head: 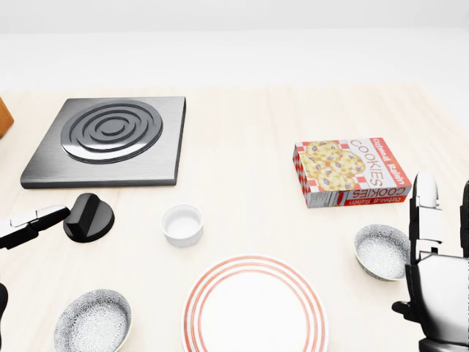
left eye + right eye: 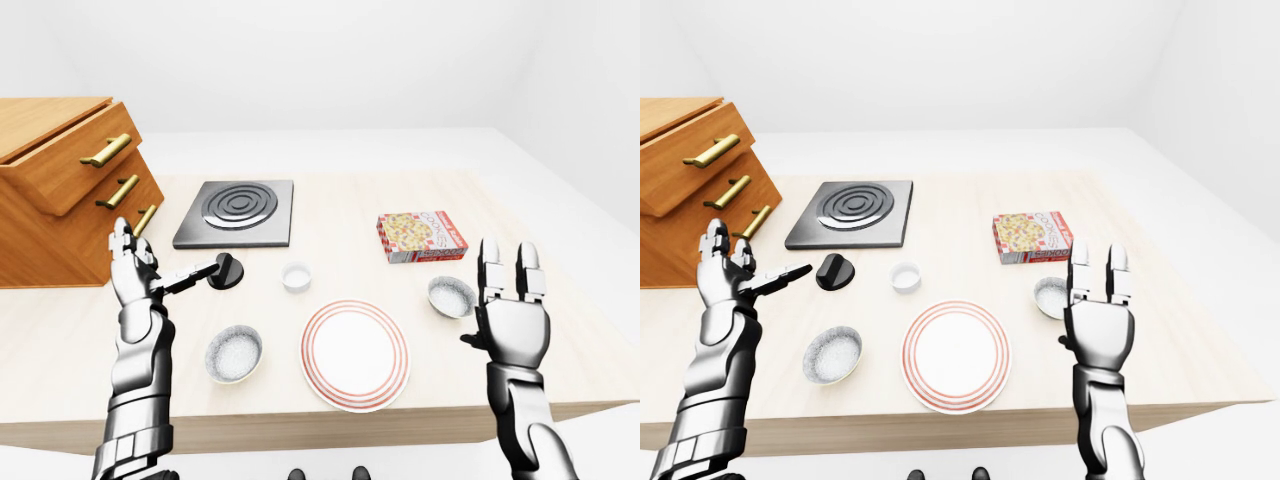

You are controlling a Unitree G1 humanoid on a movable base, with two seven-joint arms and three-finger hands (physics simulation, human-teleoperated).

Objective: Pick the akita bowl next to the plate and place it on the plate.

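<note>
A white plate with red rings (image 2: 355, 355) lies near the table's lower edge in the left-eye view. Two grey speckled akita bowls flank it: one (image 2: 234, 353) close on its left, the other (image 2: 451, 296) up and to its right. My right hand (image 2: 508, 262) is raised just right of the right-hand bowl, fingers spread, open and empty. My left hand (image 2: 127, 243) stands upright at the left, well above the left bowl, open and holding nothing.
A small white ramekin (image 2: 296, 277) sits above the plate. A black knobbed lid with a handle (image 2: 225, 271) lies beside my left hand. A stove plate (image 2: 237, 212), a cookie box (image 2: 421, 236) and a wooden drawer cabinet (image 2: 60, 190) stand farther up the table.
</note>
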